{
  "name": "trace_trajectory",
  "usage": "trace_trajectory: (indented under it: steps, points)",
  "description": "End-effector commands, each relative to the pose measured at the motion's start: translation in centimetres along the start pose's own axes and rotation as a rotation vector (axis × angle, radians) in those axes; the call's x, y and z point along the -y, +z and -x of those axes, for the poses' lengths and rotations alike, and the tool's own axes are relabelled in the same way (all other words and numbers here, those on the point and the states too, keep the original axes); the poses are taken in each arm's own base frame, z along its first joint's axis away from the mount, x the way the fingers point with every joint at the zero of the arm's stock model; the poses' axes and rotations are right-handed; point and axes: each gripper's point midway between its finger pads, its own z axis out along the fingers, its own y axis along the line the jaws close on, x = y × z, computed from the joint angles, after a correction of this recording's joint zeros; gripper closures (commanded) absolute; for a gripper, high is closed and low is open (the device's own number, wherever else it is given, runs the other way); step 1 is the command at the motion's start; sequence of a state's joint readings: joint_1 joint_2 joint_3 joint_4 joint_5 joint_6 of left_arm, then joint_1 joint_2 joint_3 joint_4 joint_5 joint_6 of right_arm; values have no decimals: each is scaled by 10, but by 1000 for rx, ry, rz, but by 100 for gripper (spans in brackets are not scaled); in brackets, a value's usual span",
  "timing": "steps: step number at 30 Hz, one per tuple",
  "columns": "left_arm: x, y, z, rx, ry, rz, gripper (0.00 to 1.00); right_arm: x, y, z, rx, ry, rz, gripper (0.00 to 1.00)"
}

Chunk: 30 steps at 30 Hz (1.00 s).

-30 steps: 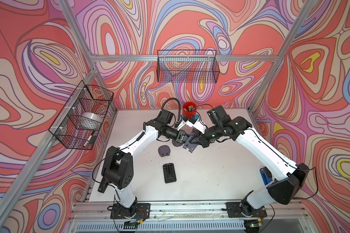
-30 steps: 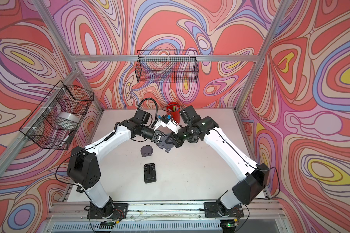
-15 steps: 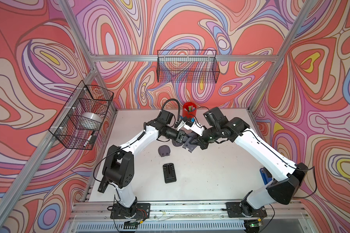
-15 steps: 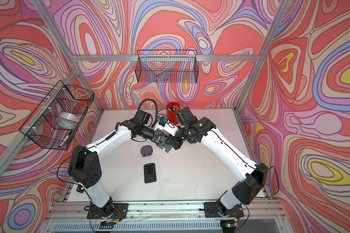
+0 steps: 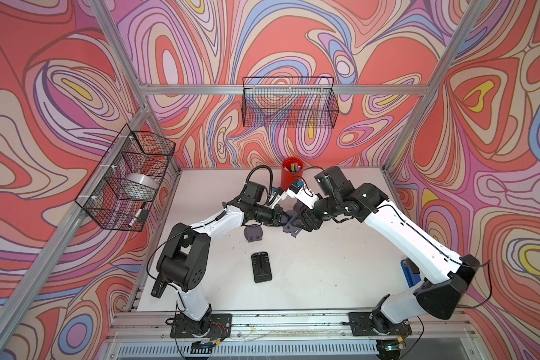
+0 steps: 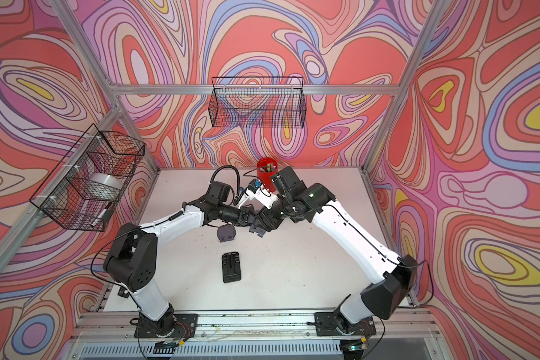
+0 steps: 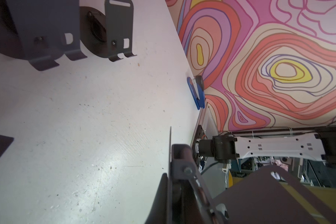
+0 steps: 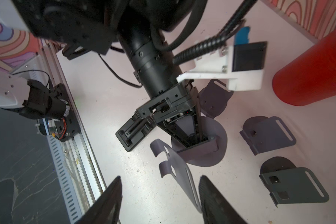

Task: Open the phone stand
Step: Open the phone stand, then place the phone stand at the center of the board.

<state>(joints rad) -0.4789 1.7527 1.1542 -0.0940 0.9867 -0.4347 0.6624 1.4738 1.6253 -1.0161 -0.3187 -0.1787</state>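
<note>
- clock set on table (image 5: 325, 280), 12 = back wall
- cup (image 5: 290, 177) at 12, back edge
- stand (image 5: 291, 227) near centre
- stand 2 (image 5: 253, 233) at its 9, flat holder (image 5: 261, 267) at its 7
- stapler (image 5: 406, 274) at 4, right edge
- basket (image 5: 106, 215) on left wall, at 10; roll (image 5: 139, 186) in it

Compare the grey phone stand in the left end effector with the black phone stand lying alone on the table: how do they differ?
The grey phone stand has a round base; the black phone stand is rectangular. The grey one is clamped in the left end effector; the black one lies free on the table. The grey one's plate is angled away from its base; the black one is folded flat. Both are folding stands.
</note>
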Motion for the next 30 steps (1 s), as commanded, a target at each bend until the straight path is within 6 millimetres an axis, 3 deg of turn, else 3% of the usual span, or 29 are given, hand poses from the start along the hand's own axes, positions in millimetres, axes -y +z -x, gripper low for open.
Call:
trace_trajectory:
  steps: [1,7,15,22,30]
  points:
    - [29,14,28,178,117,-37,100,9,-34,21,141,69,-104,32]
    - [20,76,23,287,49,-80,100,33,-63,12,230,218,-204,30]
    - [-4,137,24,304,-44,-64,100,69,-96,-17,265,383,-305,30]
    - [-22,168,24,287,-101,8,100,74,-101,-25,268,385,-315,30]
    - [-44,184,17,251,-157,53,98,79,-97,-32,257,378,-314,30]
